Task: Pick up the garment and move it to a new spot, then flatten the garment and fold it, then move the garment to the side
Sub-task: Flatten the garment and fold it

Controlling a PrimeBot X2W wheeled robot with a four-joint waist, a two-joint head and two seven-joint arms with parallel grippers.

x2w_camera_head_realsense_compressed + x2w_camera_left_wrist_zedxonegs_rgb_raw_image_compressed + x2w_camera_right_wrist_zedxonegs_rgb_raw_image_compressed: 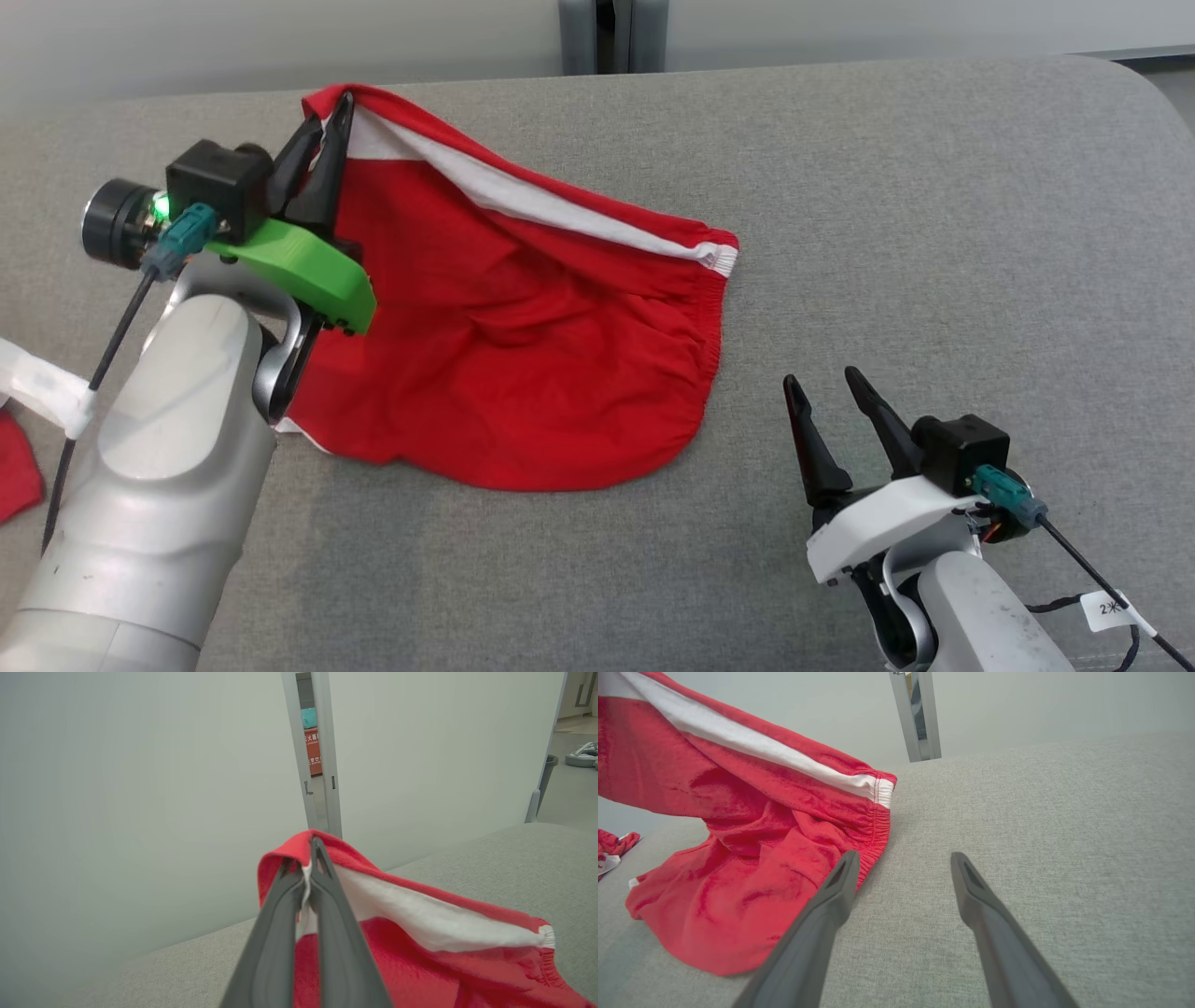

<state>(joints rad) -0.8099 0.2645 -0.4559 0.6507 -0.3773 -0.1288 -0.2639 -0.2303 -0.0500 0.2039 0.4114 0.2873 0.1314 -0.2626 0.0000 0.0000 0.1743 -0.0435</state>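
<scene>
In the head view we are seeing the left end effector [331, 110] in the upper left of the frame. Its two dark fingers are pressing together on one corner of the red fabric garment [523, 355] with a white stripe. This corner is hanging lifted above the grey fabric-covered worktop [934, 233]. The white stripe is running down from the fingers toward the middle right of the frame and is ending at a gathered elastic edge. The lower, rounded part of the garment is lying wrinkled on the worktop in the centre of the frame.

In the left wrist view the left end effector [306, 858] is pinching the cloth [420, 961] at the centre of the frame, with red and white fabric showing between the fingertips.

The right end effector [823, 378] is standing in the lower right of the head view. Its fingers are spreading apart and are holding nothing, and a strip of bare worktop is lying between them and the garment. In the right wrist view the same open fingers [904, 855] are pointing over the worktop, with the garment [752, 858] at the left of the frame.

A small piece of red cloth [17, 471] is lying at the left edge of the head view. A grey upright post [611, 33] is standing behind the worktop at the top centre.
</scene>
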